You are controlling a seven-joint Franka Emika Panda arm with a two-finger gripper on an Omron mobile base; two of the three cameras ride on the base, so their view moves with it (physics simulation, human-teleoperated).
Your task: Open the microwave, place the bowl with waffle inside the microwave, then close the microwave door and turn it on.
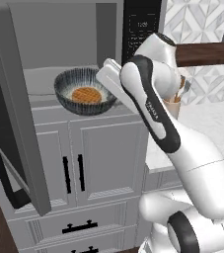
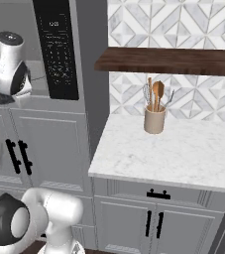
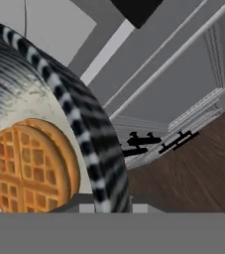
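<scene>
The microwave [image 1: 59,39] stands open, and the microwave door [image 1: 19,123] is swung out to the left with its black bar handle low down. The dark streaked bowl [image 1: 84,91] hangs at the front edge of the pale cavity, with the golden waffle [image 1: 86,95] lying flat inside it. My gripper [image 1: 112,98] is shut on the bowl's right rim. In the hand view the bowl [image 3: 84,129] curves up from my gripper [image 3: 109,206], beside the waffle [image 3: 29,166]. Whether the bowl rests on the cavity floor I cannot tell. The black keypad strip [image 2: 59,49] is to the right.
Grey cabinet doors with black handles [image 1: 73,173] sit under the microwave. To the right are a marble counter [image 2: 183,154], a beige utensil crock [image 2: 154,119] and a dark wooden shelf [image 2: 168,62]. Wooden floor [image 3: 193,173] lies below.
</scene>
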